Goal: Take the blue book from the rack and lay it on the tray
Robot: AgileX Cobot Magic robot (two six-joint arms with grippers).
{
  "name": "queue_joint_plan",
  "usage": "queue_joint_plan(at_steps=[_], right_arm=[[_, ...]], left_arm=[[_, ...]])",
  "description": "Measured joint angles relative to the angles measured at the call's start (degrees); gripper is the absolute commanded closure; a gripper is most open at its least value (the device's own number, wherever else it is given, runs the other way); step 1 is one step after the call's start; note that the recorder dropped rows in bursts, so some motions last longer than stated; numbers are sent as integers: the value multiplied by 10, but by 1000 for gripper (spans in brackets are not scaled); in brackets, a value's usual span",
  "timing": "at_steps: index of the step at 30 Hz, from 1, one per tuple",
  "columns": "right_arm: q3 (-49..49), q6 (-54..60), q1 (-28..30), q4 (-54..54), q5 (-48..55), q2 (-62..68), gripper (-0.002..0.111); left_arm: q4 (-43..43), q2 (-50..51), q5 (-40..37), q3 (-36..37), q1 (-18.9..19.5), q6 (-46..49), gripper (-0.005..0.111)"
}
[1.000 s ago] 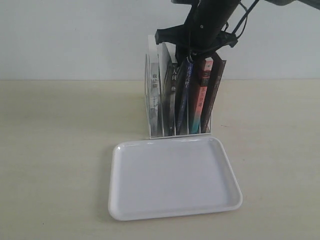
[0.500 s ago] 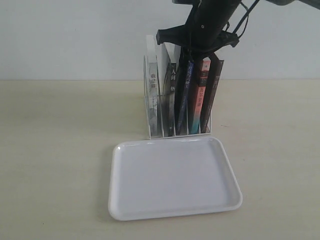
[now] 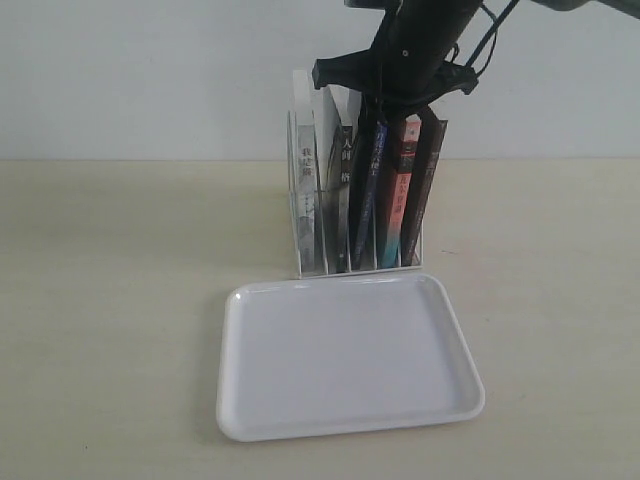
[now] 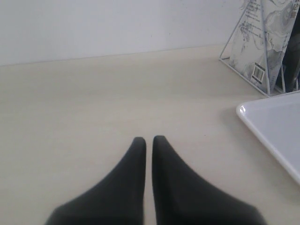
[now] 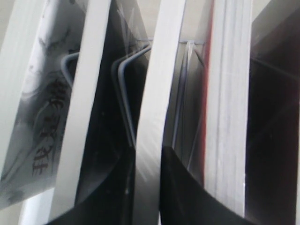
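The right gripper (image 5: 147, 157) pinches the top page edge of the blue book (image 5: 157, 79) between its two dark fingers (image 5: 180, 187). The book stands slightly tilted in a middle slot of the rack (image 3: 297, 255), just beside a pink-red and teal book (image 3: 398, 200). The tray (image 3: 340, 370) lies flat just in front of the rack. The left gripper (image 4: 148, 140), jaws pressed nearly together, sits over the table (image 4: 84, 93), well off to the rack's side.

Books (image 3: 400, 200) upright in rack (image 3: 297, 240), tray (image 3: 345, 360) just before it, perhaps touching.
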State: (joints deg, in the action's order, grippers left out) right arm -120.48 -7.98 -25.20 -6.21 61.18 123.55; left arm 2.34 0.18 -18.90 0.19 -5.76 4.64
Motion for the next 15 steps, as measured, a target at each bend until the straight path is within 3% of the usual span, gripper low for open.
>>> queue_joint_plan(at_steps=[11,13,15], right_arm=[[0,2,0,-1,0,0,99],[0,2,0,-1,0,0,108],[0,2,0,-2,0,0,109]], left_arm=[[0,0,0,0,0,0,102],[0,0,0,0,0,0,102],[0,0,0,0,0,0,102]])
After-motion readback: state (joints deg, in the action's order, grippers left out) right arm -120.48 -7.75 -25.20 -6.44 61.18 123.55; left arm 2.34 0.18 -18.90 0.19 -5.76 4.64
